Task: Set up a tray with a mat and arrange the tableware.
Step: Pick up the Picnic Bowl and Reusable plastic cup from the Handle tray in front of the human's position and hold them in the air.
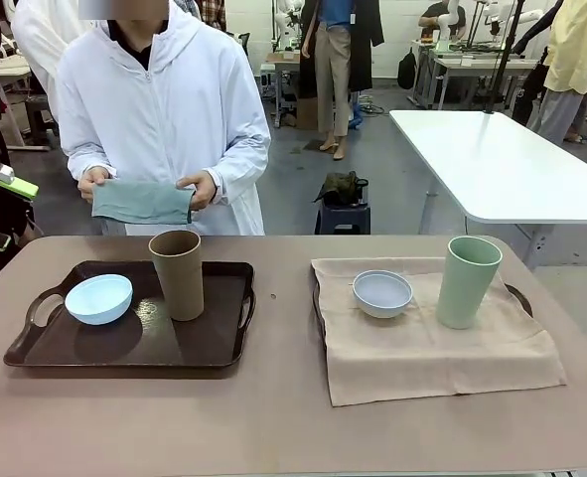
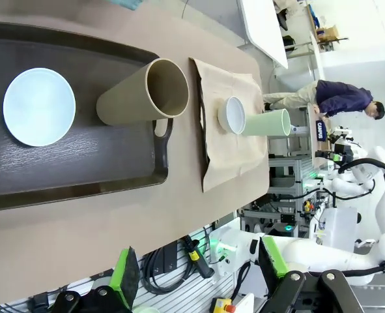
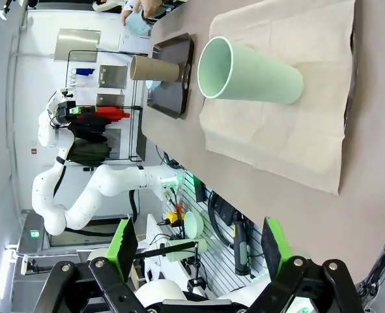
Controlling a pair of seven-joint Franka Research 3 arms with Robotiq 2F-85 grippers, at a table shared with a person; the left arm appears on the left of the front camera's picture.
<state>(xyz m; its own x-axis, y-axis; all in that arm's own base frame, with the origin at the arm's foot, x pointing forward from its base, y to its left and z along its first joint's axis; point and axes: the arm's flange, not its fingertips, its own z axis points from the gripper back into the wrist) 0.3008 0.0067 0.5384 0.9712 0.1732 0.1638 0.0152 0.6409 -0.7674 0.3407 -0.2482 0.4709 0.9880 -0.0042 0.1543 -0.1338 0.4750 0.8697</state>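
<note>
Left gripper (image 2: 199,274) open and empty, hanging well back from the table (image 1: 273,417); right gripper (image 3: 199,248) likewise spread wide, holding nothing. Left tray (image 1: 228,273) bare of mat: light blue bowl (image 1: 98,298) at its left end, tan cup (image 1: 178,275) upright beside it, towards the far rim. Right tray (image 1: 519,296) nearly hidden under a beige mat (image 1: 422,348); greyish white bowl (image 1: 382,293) and pale green cup (image 1: 467,281) stand on it, apart. Person at far side holds a folded teal cloth (image 1: 141,202) in both hands. Judged: right side done, left side lacks its mat. Risks: both cups are tall and narrow, so a sideways nudge from a finger, or a grasp too near the rim, likely tips them. Sliding a cloth under dishes in place would drag or topple bowl and cup; they need lifting out first. The beige mat overhangs its tray, so a snagged edge could pull that set along.
</note>
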